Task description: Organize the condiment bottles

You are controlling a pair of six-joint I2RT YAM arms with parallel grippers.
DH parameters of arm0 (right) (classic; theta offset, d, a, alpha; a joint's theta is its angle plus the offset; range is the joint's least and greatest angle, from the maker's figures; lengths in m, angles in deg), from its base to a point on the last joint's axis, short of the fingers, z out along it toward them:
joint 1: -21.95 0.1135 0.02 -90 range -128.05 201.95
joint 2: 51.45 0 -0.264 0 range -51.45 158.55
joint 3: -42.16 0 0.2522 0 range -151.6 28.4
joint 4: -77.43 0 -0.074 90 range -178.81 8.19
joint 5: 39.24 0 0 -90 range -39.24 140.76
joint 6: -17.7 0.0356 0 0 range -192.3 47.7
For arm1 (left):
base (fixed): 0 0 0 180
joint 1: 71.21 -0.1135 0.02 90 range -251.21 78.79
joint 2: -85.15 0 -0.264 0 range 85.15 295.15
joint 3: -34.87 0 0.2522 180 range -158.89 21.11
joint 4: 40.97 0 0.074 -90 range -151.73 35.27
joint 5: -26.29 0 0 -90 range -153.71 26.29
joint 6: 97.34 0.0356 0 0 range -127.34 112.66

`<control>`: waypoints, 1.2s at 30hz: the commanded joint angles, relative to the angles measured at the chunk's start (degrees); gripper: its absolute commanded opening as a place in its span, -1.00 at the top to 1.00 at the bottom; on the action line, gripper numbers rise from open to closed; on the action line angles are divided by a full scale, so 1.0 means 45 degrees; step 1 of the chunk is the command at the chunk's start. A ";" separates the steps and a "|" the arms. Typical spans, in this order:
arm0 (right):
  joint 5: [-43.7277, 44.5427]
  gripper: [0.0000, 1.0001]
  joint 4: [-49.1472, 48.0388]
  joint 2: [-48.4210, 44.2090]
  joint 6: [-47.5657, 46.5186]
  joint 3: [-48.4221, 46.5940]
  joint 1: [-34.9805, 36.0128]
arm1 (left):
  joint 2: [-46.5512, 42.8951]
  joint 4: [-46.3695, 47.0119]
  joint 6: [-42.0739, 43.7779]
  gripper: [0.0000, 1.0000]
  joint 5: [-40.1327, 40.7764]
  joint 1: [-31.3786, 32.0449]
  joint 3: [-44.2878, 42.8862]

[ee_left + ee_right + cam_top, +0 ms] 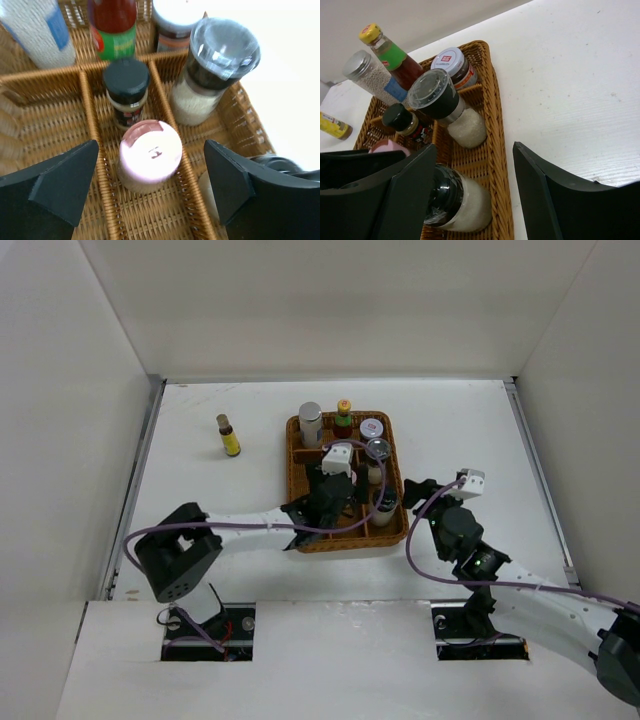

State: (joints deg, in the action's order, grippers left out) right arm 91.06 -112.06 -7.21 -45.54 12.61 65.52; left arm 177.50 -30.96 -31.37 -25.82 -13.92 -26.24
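Observation:
In the left wrist view a pink-capped bottle (150,156) stands upright in a middle compartment of the woven basket (50,125). My left gripper (151,150) is open, one finger on each side of it, apart from it. Behind it stand a black-capped jar (126,90), a clear-lidded grinder (220,65), the green-red sauce bottle (114,30) and a silver-lidded shaker (370,75). A yellow bottle (229,436) stands alone on the table to the left. My right gripper (474,150) is open over the basket's right rim, beside a black-topped grinder (457,200).
The basket (350,545) sits mid-table with both arms reaching in from the near edge. A white-lidded jar (452,62) is in its far right corner. White walls enclose the table (480,430) on three sides.

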 commanded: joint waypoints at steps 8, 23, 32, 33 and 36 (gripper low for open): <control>0.0050 -0.39 -0.0655 -0.0302 -0.0088 -0.0006 -0.0005 | -0.4762 -0.1332 -0.0302 -0.66 0.0897 -0.2970 0.0407; -0.0263 -0.41 -0.0694 -0.0087 -0.0010 -0.0045 0.0014 | -0.1033 -0.2899 -0.1515 -0.25 -0.0099 -0.9539 -0.2444; -0.0419 -0.42 -0.0792 0.0186 -0.0030 -0.0124 0.0034 | 0.0373 -0.3075 -0.1398 -0.23 -0.0978 -1.0418 -0.3363; -0.0458 -0.42 -0.0792 0.0186 -0.0030 -0.0124 0.0034 | 0.0529 -0.3094 -0.1379 -0.22 -0.1017 -1.0477 -0.3460; -0.0477 -0.42 -0.0792 0.0225 -0.0010 -0.0124 0.0034 | 0.0862 -0.3095 -0.1300 -0.16 -0.1193 -1.0536 -0.3734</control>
State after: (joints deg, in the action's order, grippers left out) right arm 89.59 -112.43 -6.29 -45.49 12.61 65.52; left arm 181.00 -46.00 -37.47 -29.45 -60.91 -40.01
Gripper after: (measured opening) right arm 0.709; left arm 0.588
